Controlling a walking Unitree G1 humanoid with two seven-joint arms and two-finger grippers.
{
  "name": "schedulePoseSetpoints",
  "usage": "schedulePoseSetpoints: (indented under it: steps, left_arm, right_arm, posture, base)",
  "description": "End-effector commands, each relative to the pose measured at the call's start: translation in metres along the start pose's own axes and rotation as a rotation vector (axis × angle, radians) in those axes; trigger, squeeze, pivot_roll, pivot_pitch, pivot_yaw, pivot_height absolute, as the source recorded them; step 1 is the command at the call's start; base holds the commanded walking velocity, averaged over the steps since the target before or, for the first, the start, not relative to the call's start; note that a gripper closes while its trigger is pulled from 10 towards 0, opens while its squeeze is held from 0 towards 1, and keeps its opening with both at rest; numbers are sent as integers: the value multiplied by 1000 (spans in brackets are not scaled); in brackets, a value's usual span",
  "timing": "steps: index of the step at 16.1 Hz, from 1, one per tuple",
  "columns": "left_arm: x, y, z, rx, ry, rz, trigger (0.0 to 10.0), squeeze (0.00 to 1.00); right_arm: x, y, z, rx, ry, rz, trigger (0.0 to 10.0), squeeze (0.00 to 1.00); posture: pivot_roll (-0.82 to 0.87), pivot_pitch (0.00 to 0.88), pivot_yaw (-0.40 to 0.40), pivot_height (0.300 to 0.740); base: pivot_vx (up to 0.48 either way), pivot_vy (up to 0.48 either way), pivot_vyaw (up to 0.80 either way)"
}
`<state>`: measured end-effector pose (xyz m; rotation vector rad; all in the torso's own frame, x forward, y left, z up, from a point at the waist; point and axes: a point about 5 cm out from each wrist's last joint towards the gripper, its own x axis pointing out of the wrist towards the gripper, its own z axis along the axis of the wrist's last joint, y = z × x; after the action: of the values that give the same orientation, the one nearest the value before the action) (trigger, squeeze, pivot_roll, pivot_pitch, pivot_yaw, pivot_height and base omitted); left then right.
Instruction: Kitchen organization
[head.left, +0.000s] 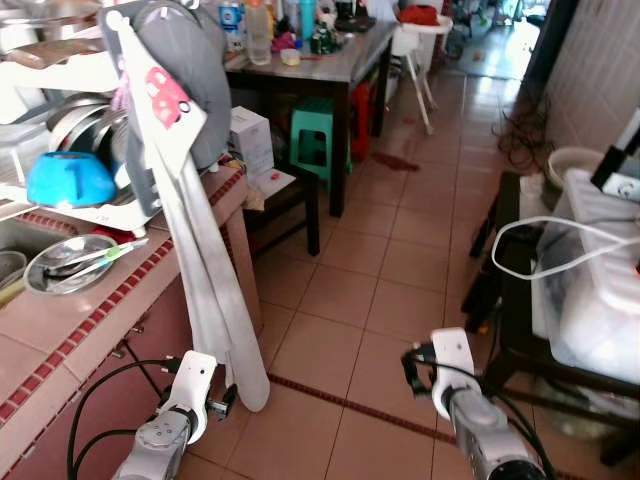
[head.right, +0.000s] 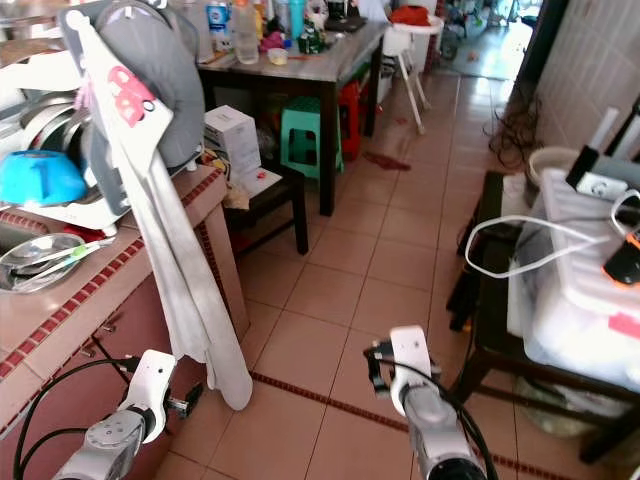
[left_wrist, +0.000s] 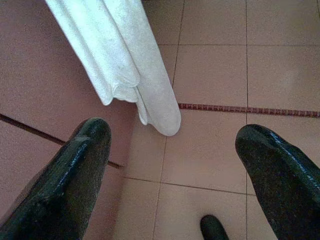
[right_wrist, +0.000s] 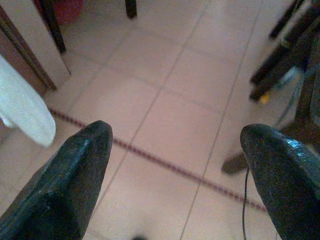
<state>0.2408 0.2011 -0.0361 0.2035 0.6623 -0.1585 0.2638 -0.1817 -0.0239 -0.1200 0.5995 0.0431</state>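
A kitchen with a tiled floor (head.left: 400, 290) seen from the robot's head, looking down. On the left runs a tiled worktop (head.left: 60, 320) with a red-checked edge. A long pale cloth (head.left: 205, 270) hangs from a grey object above the worktop and drops down past the worktop's edge, its tip close to the floor. On the worktop sit a blue bowl (head.left: 68, 180), turned upside down on a white rack, and a steel dish (head.left: 70, 262) holding a utensil with a green tip.

The left hand (left_wrist: 172, 165) hangs low beside the worktop's front, its two black fingers (left_wrist: 75, 175) spread wide apart and holding nothing; the cloth's tip hangs just ahead of them. The right hand (right_wrist: 175, 170) hangs over bare floor, fingers also spread wide and empty.

Farther back stands a dark table (head.left: 330, 65) crowded with bottles, with a green stool (head.left: 312, 135) beneath it. On the right, a low dark stand (head.left: 520, 330) carries clear plastic boxes (head.left: 595, 290) and a white cable (head.left: 560, 235).
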Motion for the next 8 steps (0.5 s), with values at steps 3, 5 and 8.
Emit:
schedulePoseSetpoints:
  steps: [3, 5, 8]
  left_arm:
    - [3, 2, 4, 51, -8, -9, 10000, 0]
    - [3, 1, 1, 55, 6, -19, 10000, 0]
    - [2, 2, -6, 81, 38, -23, 10000, 0]
  right_arm:
    - [1, -3, -2, 9, -6, -19, 10000, 0]
    - [0, -4, -8, -1, 14, -24, 10000, 0]
    - [-2, -7, -19, -21, 59, -37, 10000, 0]
  posture:
    - [30, 0, 55, 740]
    - [28, 0, 57, 740]
    - [28, 0, 60, 740]
  base:
    - [344, 0, 0]
    - [144, 0, 0]
    - [277, 0, 0]
